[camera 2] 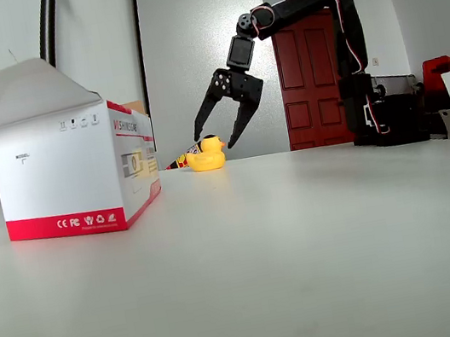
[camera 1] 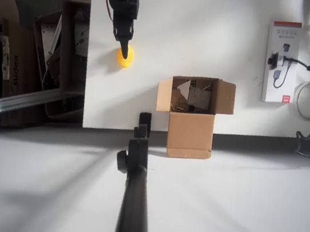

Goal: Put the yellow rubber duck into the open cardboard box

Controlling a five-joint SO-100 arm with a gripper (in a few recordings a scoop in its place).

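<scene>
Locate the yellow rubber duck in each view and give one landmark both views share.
Overhead view: the yellow rubber duck lies on the white table, upper left of centre, up-left of the open cardboard box, partly covered by the gripper.
Fixed view: the duck sits far back on the table, left of centre, below the open gripper.
Shared landmark: the white-and-red retail package, large at the left in the fixed view.
</scene>
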